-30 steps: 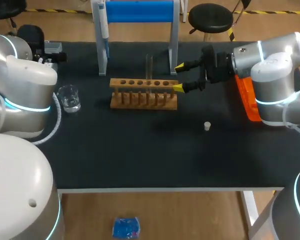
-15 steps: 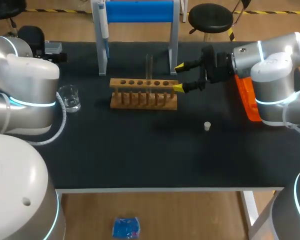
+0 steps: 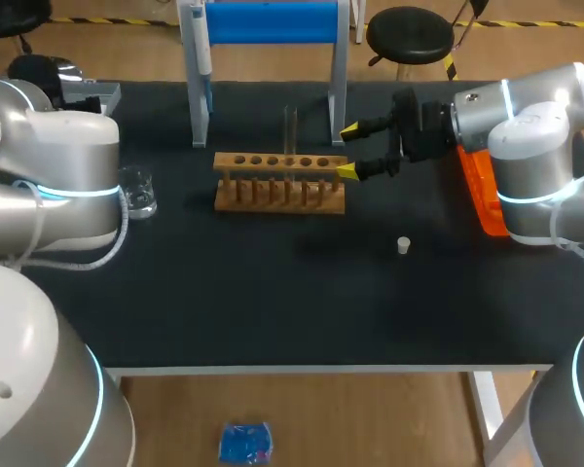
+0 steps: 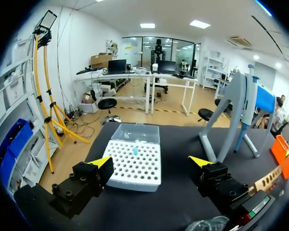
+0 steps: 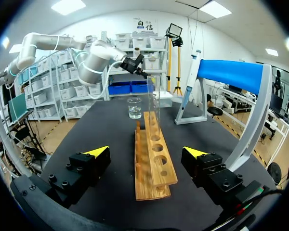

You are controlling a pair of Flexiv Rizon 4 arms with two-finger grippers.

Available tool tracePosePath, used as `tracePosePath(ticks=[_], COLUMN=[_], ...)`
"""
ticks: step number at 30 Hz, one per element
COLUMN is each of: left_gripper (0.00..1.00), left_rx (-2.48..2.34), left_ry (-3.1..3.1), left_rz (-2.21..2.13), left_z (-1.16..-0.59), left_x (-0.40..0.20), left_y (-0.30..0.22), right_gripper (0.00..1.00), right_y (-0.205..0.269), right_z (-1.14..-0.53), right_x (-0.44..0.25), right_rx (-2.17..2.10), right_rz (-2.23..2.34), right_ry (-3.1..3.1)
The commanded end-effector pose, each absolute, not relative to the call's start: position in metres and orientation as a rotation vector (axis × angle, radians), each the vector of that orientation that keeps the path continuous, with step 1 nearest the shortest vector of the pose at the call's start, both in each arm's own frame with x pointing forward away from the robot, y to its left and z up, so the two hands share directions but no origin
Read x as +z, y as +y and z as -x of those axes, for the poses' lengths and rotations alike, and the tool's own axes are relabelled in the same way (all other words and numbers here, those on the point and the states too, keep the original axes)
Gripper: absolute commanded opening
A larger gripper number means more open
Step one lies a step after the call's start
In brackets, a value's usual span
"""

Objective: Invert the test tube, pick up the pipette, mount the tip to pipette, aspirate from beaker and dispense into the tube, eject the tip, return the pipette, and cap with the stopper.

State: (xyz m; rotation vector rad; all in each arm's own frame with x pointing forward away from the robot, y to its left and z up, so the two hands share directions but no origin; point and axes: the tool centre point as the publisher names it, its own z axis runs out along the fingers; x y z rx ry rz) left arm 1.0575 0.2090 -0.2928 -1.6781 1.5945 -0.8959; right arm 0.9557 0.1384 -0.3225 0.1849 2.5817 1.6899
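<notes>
With the test tube (image 3: 290, 125) seen upright in the rack (image 3: 277, 185), picking up the pipette (image 3: 202, 49) is judged next (a reach to its stand (image 3: 273, 21) is needed). The left gripper (image 4: 150, 161) and right gripper (image 3: 347, 151) are held with fingers apart.

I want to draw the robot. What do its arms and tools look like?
The left arm and right arm are rounded, silver-white tubes with glowing blue rings. A ribbed white cable hangs off the left one. The left tool and right tool are blocky black, with two yellow tips each.
</notes>
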Motion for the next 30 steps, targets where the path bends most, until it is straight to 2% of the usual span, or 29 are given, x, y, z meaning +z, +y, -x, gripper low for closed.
tracePosePath(ticks=[1, 26, 29, 30], left_gripper=[1.00, 1.00, 0.95, 0.87], left_rx=[-0.956, -0.938, -0.929, -0.926], left_ry=[1.573, 1.686, 1.700, 1.703], left_rz=[1.606, 1.561, 1.556, 1.553], left_z=[-1.069, -1.111, -1.114, -1.115], left_x=[-0.303, -0.327, -0.330, -0.331], left_y=[0.220, 0.236, 0.235, 0.236], right_gripper=[1.00, 1.00, 1.00, 1.00], right_y=[0.138, 0.138, 0.138, 0.138], right_z=[-0.955, -0.955, -0.955, -0.955], right_x=[-0.322, -0.322, -0.322, -0.322], right_rx=[1.689, 1.689, 1.689, 1.689], right_rz=[-0.186, -0.186, -0.186, -0.186], right_ry=[2.580, 2.580, 2.580, 2.580])
